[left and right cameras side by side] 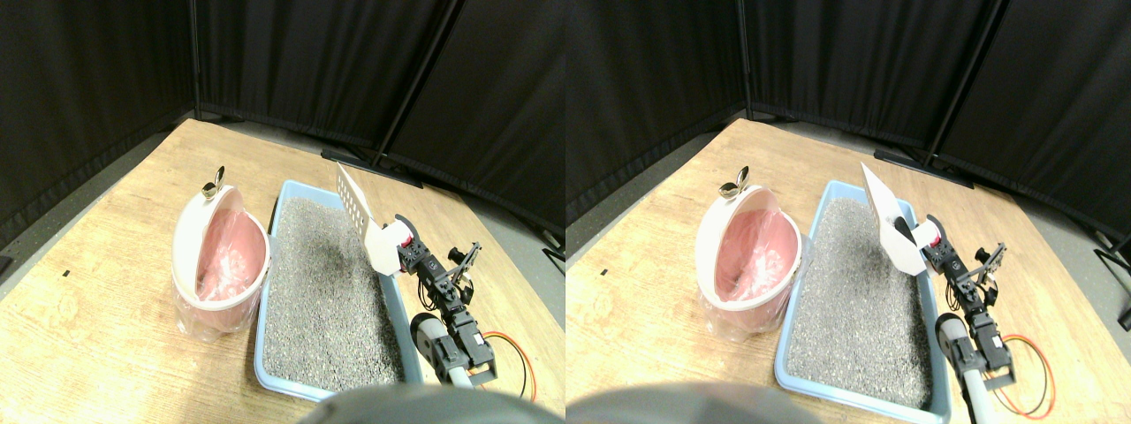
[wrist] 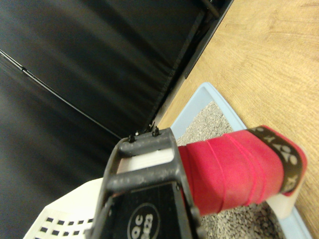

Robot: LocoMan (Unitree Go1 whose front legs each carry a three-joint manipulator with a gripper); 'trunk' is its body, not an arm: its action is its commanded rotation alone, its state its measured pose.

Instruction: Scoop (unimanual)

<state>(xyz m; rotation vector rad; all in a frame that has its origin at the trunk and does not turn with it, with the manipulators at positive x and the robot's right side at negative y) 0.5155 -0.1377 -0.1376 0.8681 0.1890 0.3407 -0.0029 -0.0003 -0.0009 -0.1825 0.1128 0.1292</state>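
Stereo pair view: right fingers grip red-wrapped handle of white slotted scoop | scoop blade raised beyond fingers, above grey litter in blue tray | pink-lined bin left of tray on table

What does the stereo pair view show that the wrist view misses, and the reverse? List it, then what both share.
Only the stereo pair view shows the pink-lined bin standing left of the litter tray, the whole tray of grey litter, the right manipulator's arm and its orange cable.

Only the wrist view shows the red wrapped handle up close, lying beside the tool's dark jaw frame.

Both show the white slotted scoop raised above the litter, the blue tray edge, the wooden table and the black curtains.
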